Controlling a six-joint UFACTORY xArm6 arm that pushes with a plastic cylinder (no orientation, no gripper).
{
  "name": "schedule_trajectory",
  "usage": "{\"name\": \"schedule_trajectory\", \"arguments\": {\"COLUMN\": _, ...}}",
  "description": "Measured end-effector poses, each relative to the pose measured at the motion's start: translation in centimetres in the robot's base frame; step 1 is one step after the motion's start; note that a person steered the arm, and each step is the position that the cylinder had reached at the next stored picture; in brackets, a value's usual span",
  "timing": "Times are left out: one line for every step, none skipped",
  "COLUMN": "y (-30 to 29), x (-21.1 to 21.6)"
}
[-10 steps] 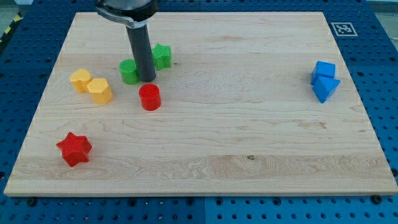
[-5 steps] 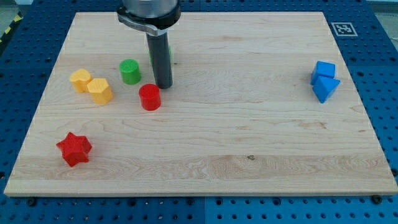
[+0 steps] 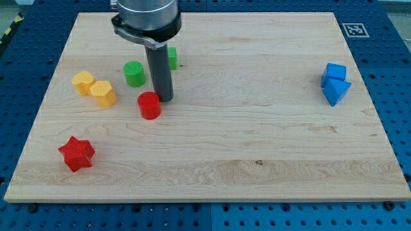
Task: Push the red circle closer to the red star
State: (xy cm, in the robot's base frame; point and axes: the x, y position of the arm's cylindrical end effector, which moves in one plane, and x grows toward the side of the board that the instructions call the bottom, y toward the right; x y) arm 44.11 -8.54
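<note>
my tip [image 3: 164, 99] sits on the counter [image 3: 257, 147], touching the upper right edge of the red circle [image 3: 149, 106]. no fingers on this rod, so nothing to tell there. red star [image 3: 76, 153] lies well apart, toward the view's lower left. green cylinder [image 3: 134, 74] just left of the rod, another green block [image 3: 173, 58] half hidden behind it. two yellow blocks [image 3: 94, 88] at left, two blue blocks [image 3: 335, 83] far right.

Green cylinder [image 3: 134, 73], yellow blocks [image 3: 94, 88], blue blocks [image 3: 334, 83].
</note>
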Motion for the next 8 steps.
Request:
{"name": "schedule_trajectory", "arguments": {"y": -2.0, "x": 0.0}}
{"name": "schedule_trajectory", "arguments": {"y": -3.3, "x": 0.6}}
{"name": "schedule_trajectory", "arguments": {"y": -3.5, "x": 2.8}}
{"name": "schedule_trajectory", "arguments": {"y": -3.5, "x": 5.3}}
{"name": "schedule_trajectory", "arguments": {"y": -3.5, "x": 7.6}}
{"name": "schedule_trajectory", "arguments": {"y": -3.5, "x": 9.2}}
{"name": "schedule_trajectory", "arguments": {"y": -2.6, "x": 10.4}}
{"name": "schedule_trajectory", "arguments": {"y": 0.7, "x": 12.3}}
